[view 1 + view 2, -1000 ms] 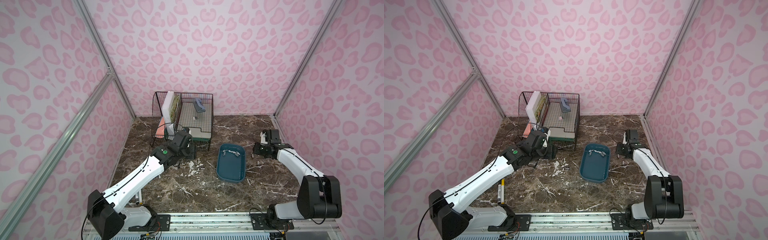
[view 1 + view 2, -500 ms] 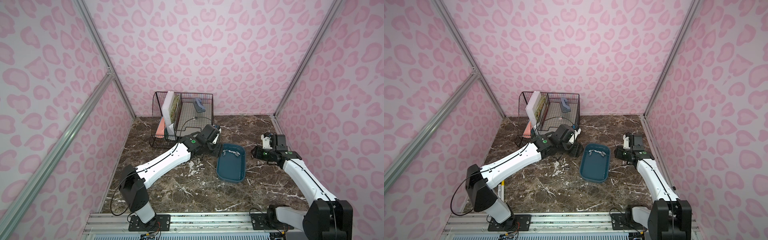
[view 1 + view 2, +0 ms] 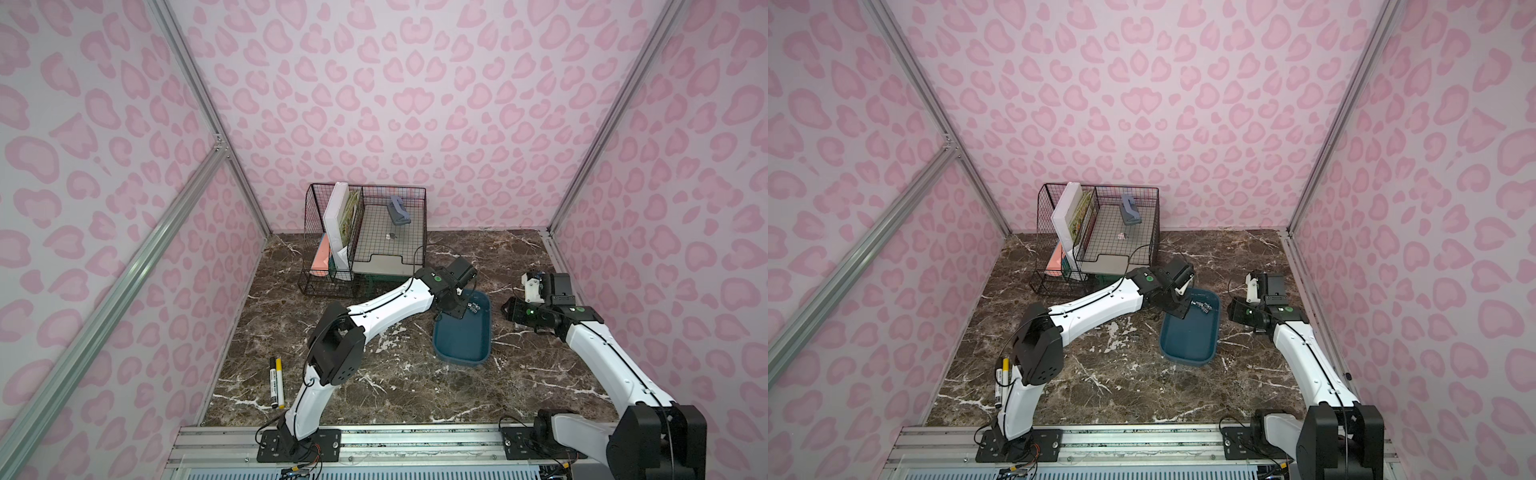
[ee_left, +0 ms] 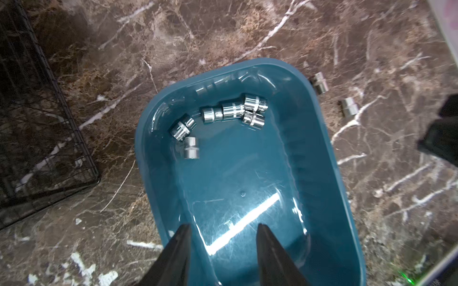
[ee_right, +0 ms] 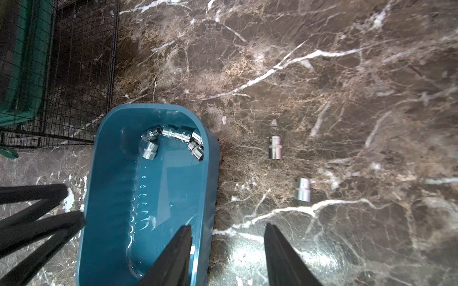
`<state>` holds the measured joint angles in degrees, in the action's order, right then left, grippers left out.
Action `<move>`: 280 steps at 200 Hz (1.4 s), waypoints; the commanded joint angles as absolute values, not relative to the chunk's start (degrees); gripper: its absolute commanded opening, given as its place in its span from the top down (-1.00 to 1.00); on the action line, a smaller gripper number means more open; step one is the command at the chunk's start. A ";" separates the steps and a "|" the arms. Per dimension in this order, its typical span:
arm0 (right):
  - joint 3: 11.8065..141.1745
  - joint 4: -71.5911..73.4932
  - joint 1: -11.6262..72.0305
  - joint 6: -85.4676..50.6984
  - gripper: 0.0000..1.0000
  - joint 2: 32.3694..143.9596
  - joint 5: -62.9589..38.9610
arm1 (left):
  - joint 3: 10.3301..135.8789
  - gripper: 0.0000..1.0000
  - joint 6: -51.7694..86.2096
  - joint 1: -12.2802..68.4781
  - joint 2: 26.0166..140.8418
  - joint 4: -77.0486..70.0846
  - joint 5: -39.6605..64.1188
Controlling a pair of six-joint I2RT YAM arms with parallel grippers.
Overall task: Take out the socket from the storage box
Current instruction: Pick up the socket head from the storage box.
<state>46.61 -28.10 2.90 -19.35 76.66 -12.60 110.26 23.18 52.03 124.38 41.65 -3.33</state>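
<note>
**Left arm over tub, sockets ahead of its open jaws**

The left gripper (image 4: 223,226) hangs over the shallow dark teal-blue plastic storage box (image 4: 235,178), jaws apart, nothing between them. The chrome steel sockets (image 4: 230,112) bunch at the tub's far end, ahead of the fingertips. The nearest is a short lone socket (image 4: 191,147) lying on its side, and its long axis looks roughly along the tub's length, though that is hard to be sure of.

The right gripper (image 5: 228,225) is also parted and empty. It sits at the tub's right long wall, near two loose sockets (image 5: 275,147) on the brown marble table (image 5: 347,99).

Judgement: the left arm is nearer, so the pick is its to make. It needs to reach forward and down, then close across the socket's barrel.
</note>
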 commanded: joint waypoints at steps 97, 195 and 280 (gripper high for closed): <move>45.97 -26.64 2.86 -19.34 -0.05 78.16 -10.15 | 122.64 0.13 20.45 52.38 138.12 45.13 -12.16; 45.90 -26.72 2.83 -19.36 -0.04 77.71 -9.84 | 127.23 0.21 21.53 52.65 142.88 45.24 -15.50; 45.97 -26.81 2.89 -19.14 -0.04 77.61 -10.02 | 127.28 0.23 22.30 52.95 144.39 44.47 -14.48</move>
